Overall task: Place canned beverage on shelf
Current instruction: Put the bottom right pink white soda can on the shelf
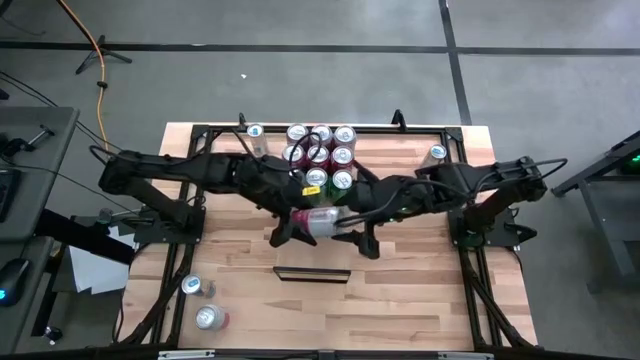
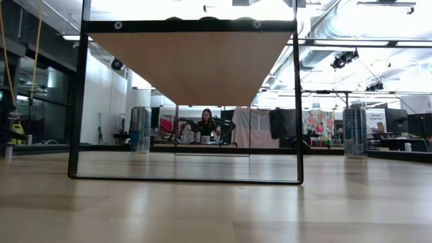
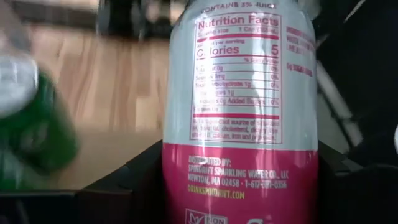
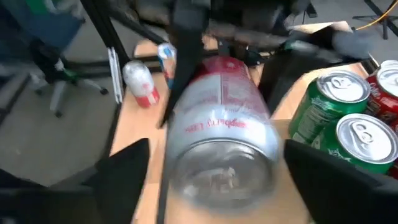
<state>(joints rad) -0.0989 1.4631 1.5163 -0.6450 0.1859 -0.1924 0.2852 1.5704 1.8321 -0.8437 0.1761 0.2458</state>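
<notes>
Lying sideways between both tools near the counter's [image 1: 400,300] centre, the pink-and-silver can [image 1: 318,221] looks rigid, slick, moderately heavy; the left tool [image 1: 292,228] pinches its body, the right tool [image 1: 352,238] stands spread.

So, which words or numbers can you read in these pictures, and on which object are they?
On the white and pink drink can, left wrist view:
"Nutrition Facts"
"Calories 5"
"SPINDRIFT SPARKLING WATER CO., LLC"
"NEWTON, MA 02458"
Its finer lines are too small; print on the green cans is blurred.
</notes>
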